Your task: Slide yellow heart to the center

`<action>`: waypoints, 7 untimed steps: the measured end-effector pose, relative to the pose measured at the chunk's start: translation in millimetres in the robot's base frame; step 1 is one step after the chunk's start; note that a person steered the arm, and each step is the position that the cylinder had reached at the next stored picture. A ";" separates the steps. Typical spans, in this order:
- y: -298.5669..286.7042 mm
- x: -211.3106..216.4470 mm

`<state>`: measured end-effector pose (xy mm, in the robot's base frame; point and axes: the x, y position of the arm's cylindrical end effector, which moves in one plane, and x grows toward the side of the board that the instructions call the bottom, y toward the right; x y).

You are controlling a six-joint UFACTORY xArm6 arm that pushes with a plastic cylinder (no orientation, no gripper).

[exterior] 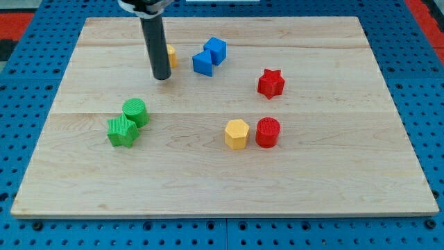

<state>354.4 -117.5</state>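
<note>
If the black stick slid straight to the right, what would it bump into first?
My tip is just in front of the yellow block, partly hidden behind the rod. The blue triangle comes first, probably; its depth is unclear. Beyond lies the other blue block.

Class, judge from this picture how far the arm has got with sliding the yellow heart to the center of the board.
Done: nothing yet; the yellow heart sits near the view's top, mostly hidden behind the rod. In hand: my tip is moving just in front of the heart, apparently not touching. Left: the whole push toward the view's bottom right, into the open wood between the blue blocks and the yellow hexagon.
</note>
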 end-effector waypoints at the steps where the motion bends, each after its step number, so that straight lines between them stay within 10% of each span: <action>1: -9.9 -13.8; 7: 4.1 -95.1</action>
<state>259.3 -113.4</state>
